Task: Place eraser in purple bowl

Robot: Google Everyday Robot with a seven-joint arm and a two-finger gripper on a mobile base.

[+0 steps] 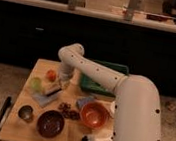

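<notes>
The eraser (52, 88) is a pale tan oblong block held up by my gripper above a flat grey-blue cloth (44, 98) at the table's left side. My gripper (60, 83) hangs at the end of the white arm, right over the eraser's right end and holding it. The purple bowl (51, 123) is dark maroon with a glossy inside. It stands near the table's front edge, below the eraser and apart from it.
An orange-red bowl (94, 115) stands right of the purple bowl. A small metal cup (25, 113) stands to its left. A white-handled brush (95, 140) lies at the front. An orange fruit (52, 74), a green fruit (37, 83), dark grapes (68, 112) and a green bin (103, 81) share the table.
</notes>
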